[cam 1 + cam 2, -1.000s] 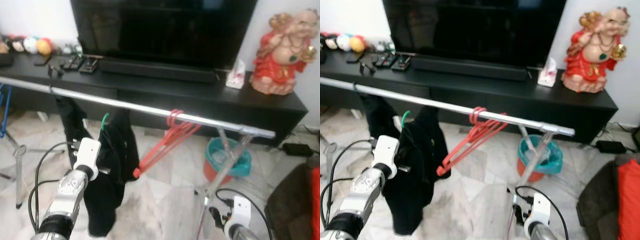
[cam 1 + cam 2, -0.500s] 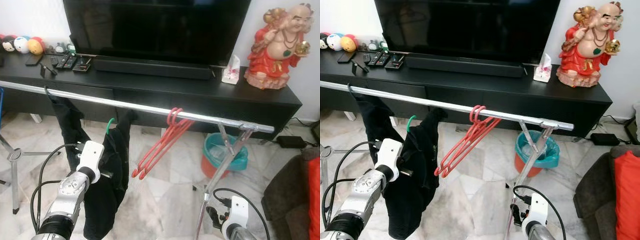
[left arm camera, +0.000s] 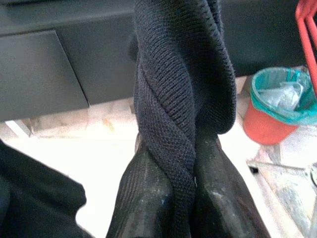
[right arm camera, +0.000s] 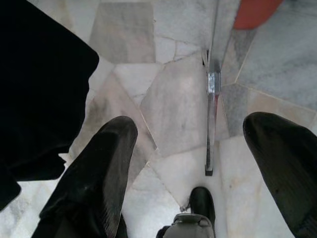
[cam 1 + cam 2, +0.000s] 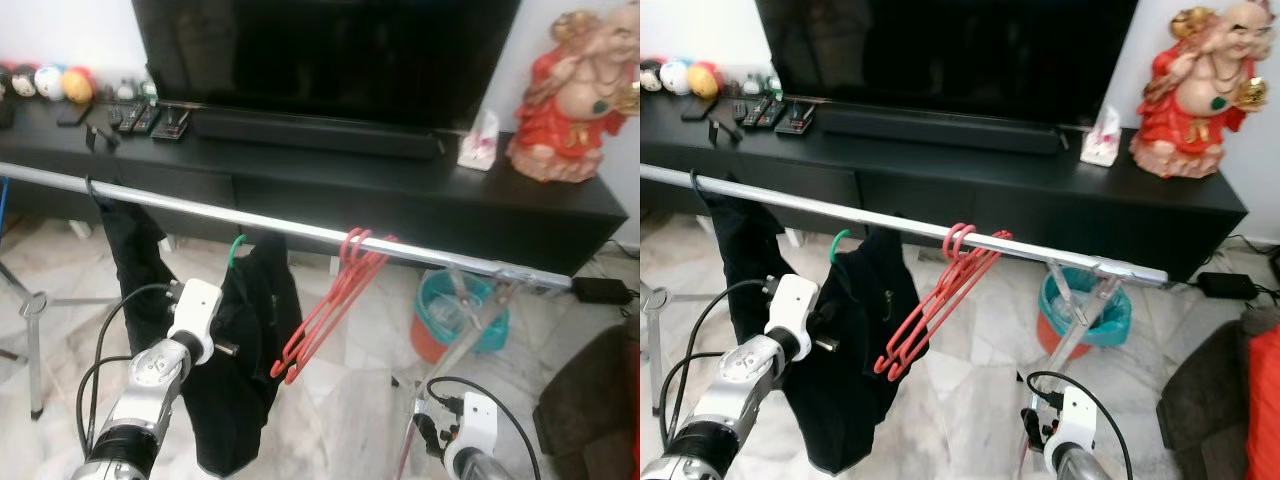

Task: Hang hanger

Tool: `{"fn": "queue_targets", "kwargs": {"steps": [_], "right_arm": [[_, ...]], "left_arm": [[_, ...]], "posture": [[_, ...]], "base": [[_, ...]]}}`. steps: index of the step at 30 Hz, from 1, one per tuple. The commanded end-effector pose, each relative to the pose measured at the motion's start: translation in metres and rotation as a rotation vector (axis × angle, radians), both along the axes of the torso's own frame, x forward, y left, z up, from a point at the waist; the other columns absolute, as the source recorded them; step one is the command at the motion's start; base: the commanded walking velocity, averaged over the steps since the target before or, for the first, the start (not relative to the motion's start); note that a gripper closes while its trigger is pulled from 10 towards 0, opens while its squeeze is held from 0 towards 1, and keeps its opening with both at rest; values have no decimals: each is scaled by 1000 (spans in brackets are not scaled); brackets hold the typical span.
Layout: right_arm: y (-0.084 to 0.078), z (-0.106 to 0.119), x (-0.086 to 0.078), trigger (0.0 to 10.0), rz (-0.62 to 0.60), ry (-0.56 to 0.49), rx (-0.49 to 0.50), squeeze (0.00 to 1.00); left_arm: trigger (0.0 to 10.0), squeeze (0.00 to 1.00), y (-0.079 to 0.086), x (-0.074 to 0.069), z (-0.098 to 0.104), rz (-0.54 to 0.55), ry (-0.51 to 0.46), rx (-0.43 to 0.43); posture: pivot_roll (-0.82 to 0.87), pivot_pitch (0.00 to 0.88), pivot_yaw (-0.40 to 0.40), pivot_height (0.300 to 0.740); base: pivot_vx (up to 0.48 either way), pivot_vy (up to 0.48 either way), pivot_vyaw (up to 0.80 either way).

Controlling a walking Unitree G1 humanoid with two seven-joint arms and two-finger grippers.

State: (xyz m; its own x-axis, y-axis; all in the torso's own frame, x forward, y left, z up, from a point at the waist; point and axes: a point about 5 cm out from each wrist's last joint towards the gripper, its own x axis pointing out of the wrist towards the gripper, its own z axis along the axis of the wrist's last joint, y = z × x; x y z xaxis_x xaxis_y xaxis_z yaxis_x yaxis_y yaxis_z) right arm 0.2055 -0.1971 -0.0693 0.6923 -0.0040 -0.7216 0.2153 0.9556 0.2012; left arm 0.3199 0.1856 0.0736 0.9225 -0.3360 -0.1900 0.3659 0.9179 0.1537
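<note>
A silver clothes rail [image 5: 300, 232] runs across in front of a black TV console. A black knit garment [image 5: 245, 350] on a green hanger [image 5: 236, 247] hangs just below the rail, its hook close under the bar. My left gripper [image 3: 183, 191] is shut on a fold of that garment, seen close in the left wrist view. Red hangers [image 5: 335, 300] hang from the rail to the right. Another dark garment [image 5: 125, 245] hangs further left. My right gripper [image 4: 190, 148] is low over the marble floor, open and holding nothing.
The rail's stand leg [image 4: 210, 116] and foot are beside my right gripper. An orange bin with a teal bag [image 5: 460, 320] sits under the rail's right end. A TV, remotes and a red statue [image 5: 575, 95] stand on the console. A dark sofa [image 5: 590, 400] is at right.
The garment with its green hanger and my left arm have shifted slightly rightward. The camera has moved a little. The right arm stays low.
</note>
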Motion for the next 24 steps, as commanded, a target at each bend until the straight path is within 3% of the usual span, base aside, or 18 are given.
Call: {"fn": "queue_targets", "kwargs": {"steps": [1, 5, 7, 13, 19, 24], "right_arm": [[-3, 0, -1, 10000, -6, 0, -5, 0], [-3, 0, 0, 10000, -7, -1, -6, 0], [-4, 0, 0, 10000, -8, 0, -7, 0], [-4, 0, -1, 10000, -3, 1, -6, 0], [-4, 0, 0, 10000, -1, 0, -6, 0], [-3, 0, 0, 10000, -10, -2, -3, 0]], "left_arm": [[10000, 0, -9, 11, 16, -21, -56, -25], [10000, 0, -14, 13, 22, -53, -81, -61], [10000, 0, -20, 7, 18, -129, -52, -55], [10000, 0, -18, -2, 11, -163, -22, -51], [10000, 0, -18, 4, 16, -140, -28, -46], [10000, 0, -25, 23, 24, -70, -42, -31]], "posture": [[4, 0, -31, 740], [1, 0, -30, 740], [6, 0, -32, 740], [12, 0, -36, 740], [19, 0, -38, 740], [0, 0, -30, 740]], "base": [[0, 0, 0], [0, 0, 0], [0, 0, 0], [0, 0, 0], [0, 0, 0], [0, 0, 0]]}}
